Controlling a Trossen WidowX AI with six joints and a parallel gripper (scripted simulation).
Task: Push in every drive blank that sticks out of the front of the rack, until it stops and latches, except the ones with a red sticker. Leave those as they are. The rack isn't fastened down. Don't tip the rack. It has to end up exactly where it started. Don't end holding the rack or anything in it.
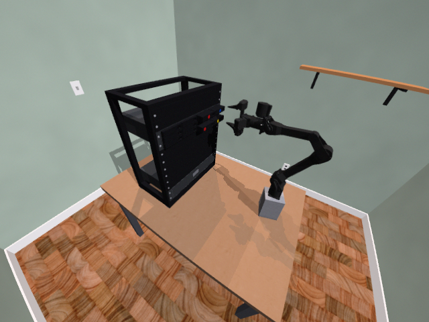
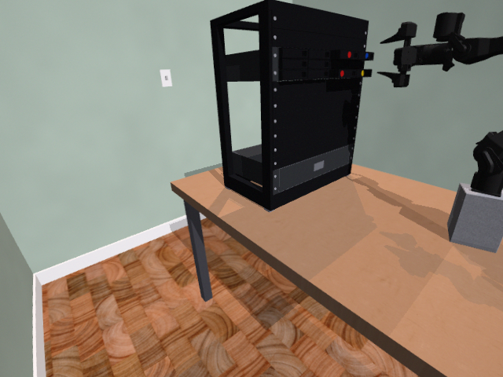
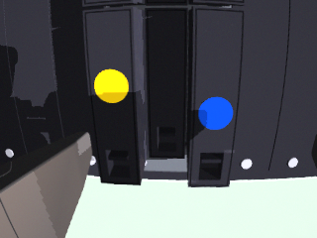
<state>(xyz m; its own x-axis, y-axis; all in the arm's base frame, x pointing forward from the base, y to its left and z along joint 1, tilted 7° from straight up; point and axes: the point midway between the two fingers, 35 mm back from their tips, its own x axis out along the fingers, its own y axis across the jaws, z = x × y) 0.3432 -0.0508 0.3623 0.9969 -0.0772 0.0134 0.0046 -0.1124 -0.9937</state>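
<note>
A black open-frame rack (image 1: 154,138) (image 2: 266,122) (image 3: 277,59) stands on the far left part of the table (image 1: 225,242) (image 2: 365,263). Near its top, at the right end of the front, four drive blanks stand out. Two carry red stickers (image 1: 208,116) (image 1: 204,129) (image 2: 349,54) (image 2: 342,73). One carries a blue sticker (image 1: 220,110) (image 2: 366,56) (image 3: 216,113) and one a yellow sticker (image 1: 217,120) (image 2: 362,73) (image 3: 111,86). My gripper (image 1: 231,116) (image 2: 380,57) is open and empty. It hangs level with the blue and yellow blanks, a short way in front of them, touching nothing.
The arm's grey base block (image 1: 271,206) (image 2: 475,221) stands at the table's right side. A grey unit (image 1: 194,173) (image 2: 313,166) fills the rack's bottom bay. A wooden shelf (image 1: 363,78) is on the far wall. The rack stands near the table's left edge.
</note>
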